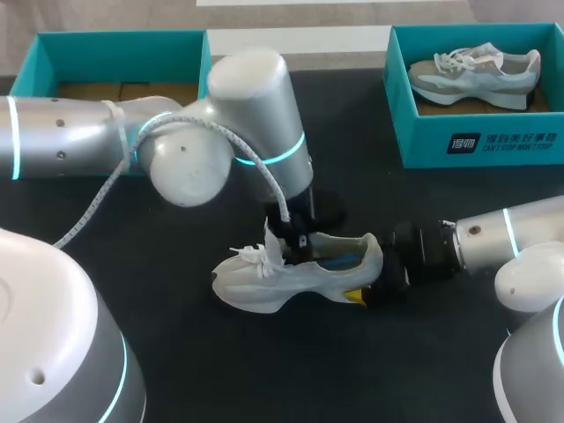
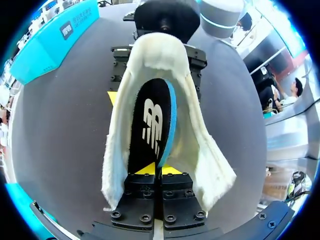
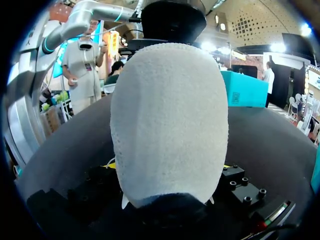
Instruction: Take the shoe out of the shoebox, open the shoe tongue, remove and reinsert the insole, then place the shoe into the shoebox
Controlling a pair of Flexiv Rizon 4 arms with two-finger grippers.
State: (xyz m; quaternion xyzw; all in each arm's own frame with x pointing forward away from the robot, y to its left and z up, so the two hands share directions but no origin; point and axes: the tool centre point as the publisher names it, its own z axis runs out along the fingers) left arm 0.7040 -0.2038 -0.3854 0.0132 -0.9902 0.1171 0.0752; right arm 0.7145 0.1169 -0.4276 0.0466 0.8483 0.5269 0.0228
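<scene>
A white shoe (image 1: 295,273) stands upright in the middle of the black table, toe to the left. My left gripper (image 1: 298,236) reaches down into its opening. In the left wrist view that gripper (image 2: 159,170) is shut on the edge of the black insole (image 2: 150,125), which has a blue rim and stands tilted inside the fleecy lining (image 2: 200,145). My right gripper (image 1: 366,293) comes in from the right. Its fingers press on both sides of the heel (image 3: 170,120), which fills the right wrist view.
A teal shoebox (image 1: 423,132) at the back right holds a second grey-white shoe (image 1: 476,70). Another teal shoebox (image 1: 115,42) stands at the back left, partly behind my left arm. Bare black table lies in front of the shoe.
</scene>
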